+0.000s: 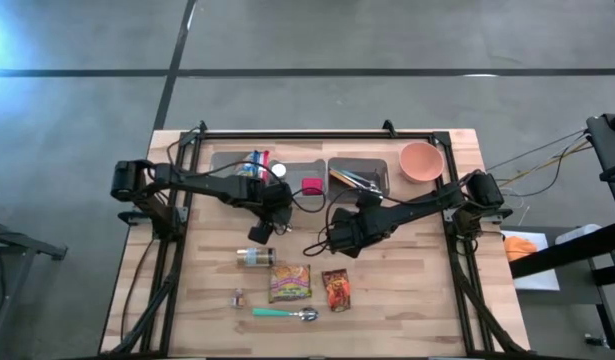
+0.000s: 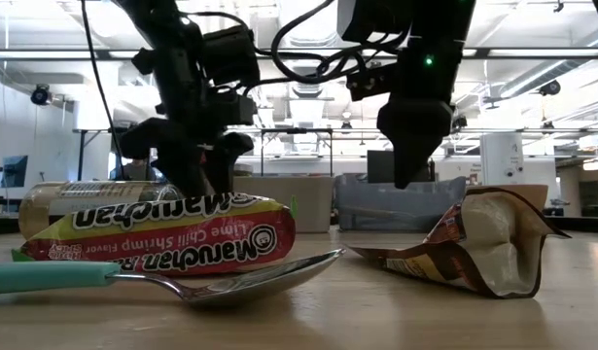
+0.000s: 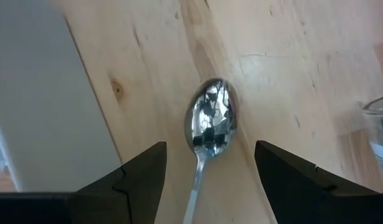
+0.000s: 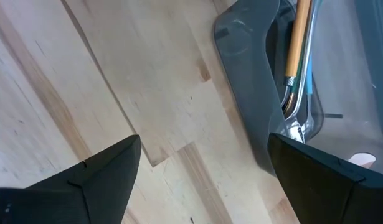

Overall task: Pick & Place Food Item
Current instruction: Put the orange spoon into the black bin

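Observation:
A metal spoon lies flat on the wooden table, bowl up. My left gripper is low over it, open, one finger on each side of the spoon's handle, apart from it. Toward the near edge lie a Maruchan ramen pack and an opened snack packet, both flat on the table. My right gripper hangs open over bare wood at the table's middle, beside the corner of a grey tray.
A glass jar lies just on the near side of my left gripper. A teal-handled spoon lies by the near edge. Three grey trays stand at the back, one holding utensils. A pink bowl is at the back right.

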Robot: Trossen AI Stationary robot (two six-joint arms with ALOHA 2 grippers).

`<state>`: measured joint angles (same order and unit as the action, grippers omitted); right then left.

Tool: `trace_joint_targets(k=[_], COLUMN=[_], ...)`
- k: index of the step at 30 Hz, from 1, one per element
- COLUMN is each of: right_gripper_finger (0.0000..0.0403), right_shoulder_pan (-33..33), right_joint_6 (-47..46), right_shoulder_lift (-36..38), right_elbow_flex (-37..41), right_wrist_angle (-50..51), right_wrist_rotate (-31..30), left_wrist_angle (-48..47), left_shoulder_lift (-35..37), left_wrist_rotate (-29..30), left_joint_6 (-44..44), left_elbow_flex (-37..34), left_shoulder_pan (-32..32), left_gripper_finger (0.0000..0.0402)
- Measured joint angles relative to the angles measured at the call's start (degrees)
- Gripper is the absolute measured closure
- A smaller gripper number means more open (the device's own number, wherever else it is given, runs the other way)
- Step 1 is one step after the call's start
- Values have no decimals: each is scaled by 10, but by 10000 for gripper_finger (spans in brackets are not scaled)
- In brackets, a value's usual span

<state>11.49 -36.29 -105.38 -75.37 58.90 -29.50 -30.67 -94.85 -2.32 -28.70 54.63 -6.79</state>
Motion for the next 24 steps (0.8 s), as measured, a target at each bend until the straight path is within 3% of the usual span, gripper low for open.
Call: trace_joint_targets(k=[18,24], right_gripper_finger=[55,55], right_shoulder_pan=[0,0], right_joint_6=[2,3], right_shoulder_lift=[0,0], right_elbow_flex=[0,0], right_wrist_angle=[-8,-9], right_wrist_rotate=[13,15], left_wrist_angle=[21,9], left_shoulder_lift=[-63,-65], left_wrist_rotate=[4,2], left_joint_6=[-30,-32], left_elbow_flex=[2,2], left_shoulder_pan=[-9,-10], left_gripper_finger=[156,201])
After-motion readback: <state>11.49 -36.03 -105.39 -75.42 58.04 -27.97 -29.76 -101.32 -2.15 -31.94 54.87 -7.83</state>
